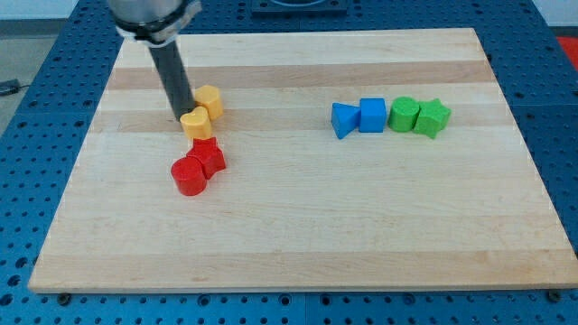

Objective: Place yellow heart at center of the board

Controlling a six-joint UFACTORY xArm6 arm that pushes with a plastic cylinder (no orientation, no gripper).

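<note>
My tip (pixel 180 120) presses the left side of the yellow heart (pixel 195 124) on the wooden surface (pixel 298 226); no hand fitted

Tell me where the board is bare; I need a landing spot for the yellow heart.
Bare: the middle, between the red star and blue triangle, and the whole bottom half below the red cylinder. Crowded: upper left, where my tip touches the yellow heart, and the blue-green row at right.

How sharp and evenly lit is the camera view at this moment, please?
Camera view: even, soft lighting on the board, no glare; blocks crisp, with faint shadows; my tip beside the yellow heart and the arm's mount above, cut off by the frame, look slightly motion-blurred.
</note>
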